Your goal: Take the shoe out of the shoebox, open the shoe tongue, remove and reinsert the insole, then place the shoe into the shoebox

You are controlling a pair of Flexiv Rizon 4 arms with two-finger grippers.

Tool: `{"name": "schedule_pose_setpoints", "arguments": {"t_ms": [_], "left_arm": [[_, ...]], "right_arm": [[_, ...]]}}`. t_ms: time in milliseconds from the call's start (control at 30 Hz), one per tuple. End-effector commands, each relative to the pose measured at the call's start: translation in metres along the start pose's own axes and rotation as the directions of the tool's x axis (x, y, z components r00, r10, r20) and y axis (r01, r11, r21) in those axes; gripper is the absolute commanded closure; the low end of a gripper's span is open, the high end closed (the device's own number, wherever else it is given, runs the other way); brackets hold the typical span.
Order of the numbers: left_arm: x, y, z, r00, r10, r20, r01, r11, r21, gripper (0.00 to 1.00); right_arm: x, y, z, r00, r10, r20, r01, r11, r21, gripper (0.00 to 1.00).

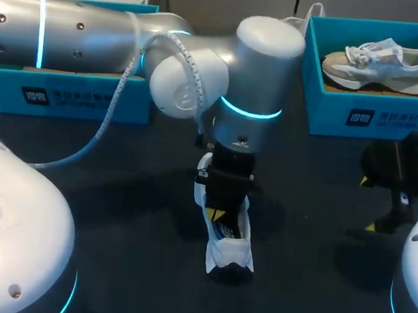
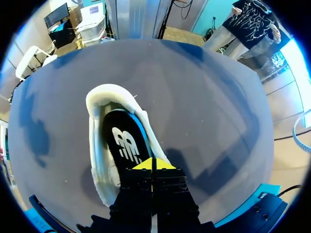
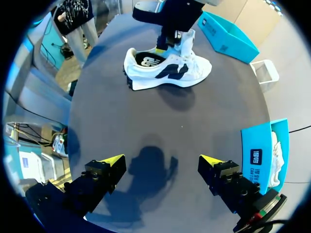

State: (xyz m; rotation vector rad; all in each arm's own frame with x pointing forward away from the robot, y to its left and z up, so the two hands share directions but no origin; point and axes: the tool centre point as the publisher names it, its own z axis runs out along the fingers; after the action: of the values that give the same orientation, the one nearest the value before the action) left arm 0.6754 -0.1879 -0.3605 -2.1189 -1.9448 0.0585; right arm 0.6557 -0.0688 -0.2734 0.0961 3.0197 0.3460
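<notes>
Left tool (image 2: 152,164): yellow tips pressed together right over the mouth of the shoe (image 2: 104,97), at the tongue end. Can't tell whether they nip the tongue. Ahead of the tips, the dark insole (image 2: 124,141) lies seated inside. The shoe stands out on the counter (image 3: 146,121), likely for access. Right tool (image 3: 161,161): spread wide, empty, well apart from the shoe.

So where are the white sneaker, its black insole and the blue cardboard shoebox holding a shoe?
White sneaker (image 3: 167,73), right wrist view, its side.
Black insole (image 2: 124,138), left wrist view, printed part.
Blue cardboard shoebox (image 1: 396,114), head view, front wall.
</notes>
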Motion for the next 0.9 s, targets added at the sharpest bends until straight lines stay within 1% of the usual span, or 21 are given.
{"name": "schedule_pose_setpoints", "arguments": {"t_ms": [33, 267, 467, 533, 733, 900], "left_arm": [[-0.006, 0.001, 0.013, 1.0, 0.006, -0.023, -0.006, 1.0, -0.001, 1.0], [-0.009, 0.002, 0.026, 0.999, 0.015, -0.042, -0.014, 1.0, 0.011, 1.0], [-0.012, 0.003, 0.03, 1.0, 0.009, 0.004, -0.009, 1.0, 0.02, 1.0], [-0.012, 0.004, 0.025, 1.0, 0.006, 0.023, -0.007, 0.999, 0.036, 1.0], [-0.007, -0.001, -0.001, 0.999, 0.024, 0.048, -0.025, 0.999, 0.034, 1.0], [-0.01, -0.001, -0.01, 0.998, 0.024, 0.063, -0.027, 0.998, 0.05, 1.0]], "right_arm": [[0.002, -0.001, 0.0, 1.0, 0.0, 0.004, 0.0, 1.0, 0.001, 0.0], [0.002, -0.001, 0.0, 1.0, 0.0, 0.004, 0.0, 1.0, 0.001, 0.0], [0.002, -0.001, 0.0, 1.0, 0.0, 0.004, 0.0, 1.0, 0.001, 0.0], [0.002, -0.001, 0.0, 1.0, 0.0, 0.004, 0.0, 1.0, 0.001, 0.0], [0.002, -0.001, 0.0, 1.0, 0.0, 0.004, 0.0, 1.0, 0.001, 0.0], [0.002, -0.001, 0.0, 1.0, 0.0, 0.004, 0.0, 1.0, 0.001, 0.0]]}}
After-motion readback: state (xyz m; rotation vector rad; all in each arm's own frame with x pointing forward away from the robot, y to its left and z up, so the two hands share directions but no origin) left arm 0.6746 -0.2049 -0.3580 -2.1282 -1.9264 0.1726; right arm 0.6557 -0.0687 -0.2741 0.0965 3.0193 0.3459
